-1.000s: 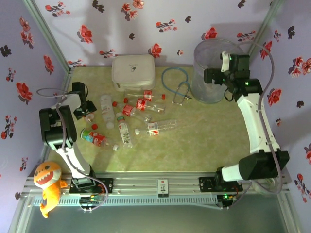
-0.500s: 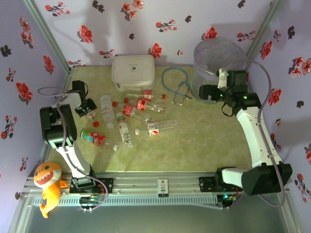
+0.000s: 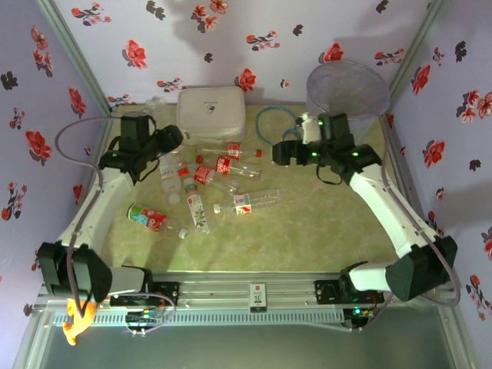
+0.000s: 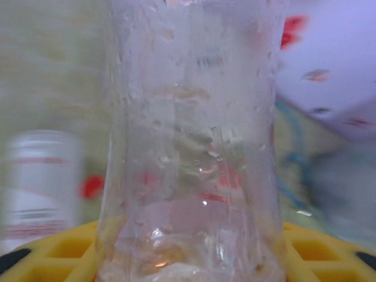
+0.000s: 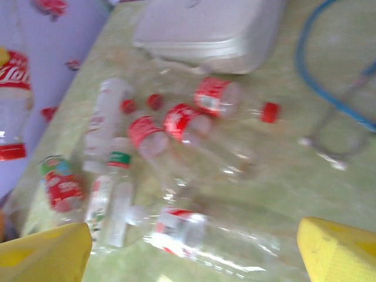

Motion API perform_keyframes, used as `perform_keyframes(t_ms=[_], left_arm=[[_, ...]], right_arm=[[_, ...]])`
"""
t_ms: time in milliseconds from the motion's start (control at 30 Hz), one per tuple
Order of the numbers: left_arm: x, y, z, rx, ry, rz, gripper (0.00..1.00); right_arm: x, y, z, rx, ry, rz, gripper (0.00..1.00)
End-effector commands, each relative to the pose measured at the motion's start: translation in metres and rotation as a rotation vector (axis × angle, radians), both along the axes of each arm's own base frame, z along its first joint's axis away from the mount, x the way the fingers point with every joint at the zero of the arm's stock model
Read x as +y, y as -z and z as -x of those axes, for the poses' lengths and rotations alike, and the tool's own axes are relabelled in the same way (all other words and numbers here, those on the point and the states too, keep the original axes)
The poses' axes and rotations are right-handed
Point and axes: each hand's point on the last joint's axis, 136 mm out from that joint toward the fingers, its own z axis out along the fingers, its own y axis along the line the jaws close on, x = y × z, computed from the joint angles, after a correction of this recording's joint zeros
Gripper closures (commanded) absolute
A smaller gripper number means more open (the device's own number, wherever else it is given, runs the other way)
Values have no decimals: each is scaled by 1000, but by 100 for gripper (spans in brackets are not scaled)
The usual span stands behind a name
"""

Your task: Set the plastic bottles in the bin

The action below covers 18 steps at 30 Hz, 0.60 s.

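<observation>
My left gripper [image 3: 166,139] is raised over the far-left part of the pale green counter [image 3: 307,231] and is pinching a clear plastic bottle [image 4: 188,147]. In the left wrist view its wrinkled wall stands upright between my yellow fingers [image 4: 64,255] and touches both. In the right wrist view, what looks like the same bottle, wearing a red label, hangs in the air before the flowered wall at the left edge.

My right gripper [image 5: 191,252] is spread wide with nothing between its fingers. It hovers above the counter near the blue loop of tubing [image 3: 273,123], looking down on the loose bottles.

Those small clear bottles lie on their sides in a cluster left of centre, just in front of the white rectangular case [image 3: 211,111]. Three red-labelled bottles [image 5: 202,120] lie close together nearest the case. A bottle with a red-and-white label [image 3: 257,200] lies on the side towards my right gripper. A white-and-green labelled bottle [image 3: 197,209] lies beside it. A red-and-green labelled bottle [image 3: 150,218] lies a little apart at the near left.

The large translucent cylindrical bin [image 3: 361,77] stands upright in the far-right corner, well apart from the cluster and just behind my right arm. I cannot make out its contents.
</observation>
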Motion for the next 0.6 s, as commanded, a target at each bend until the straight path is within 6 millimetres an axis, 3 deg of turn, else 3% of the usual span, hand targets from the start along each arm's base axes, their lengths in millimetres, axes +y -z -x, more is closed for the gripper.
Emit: perform_keyframes(t_ms=[0, 100, 267, 567], left_arm=[[-52, -6, -1, 4, 78, 236, 58], [-93, -9, 3, -1, 153, 319, 58], [-152, -11, 13, 3, 268, 446, 58], [-185, -10, 18, 9, 317, 584, 58]], right_arm=[[56, -24, 6, -3, -129, -161, 12], [92, -23, 13, 38, -202, -232, 16], [122, -15, 13, 60, -229, -277, 20], [127, 13, 0, 103, -195, -265, 26]])
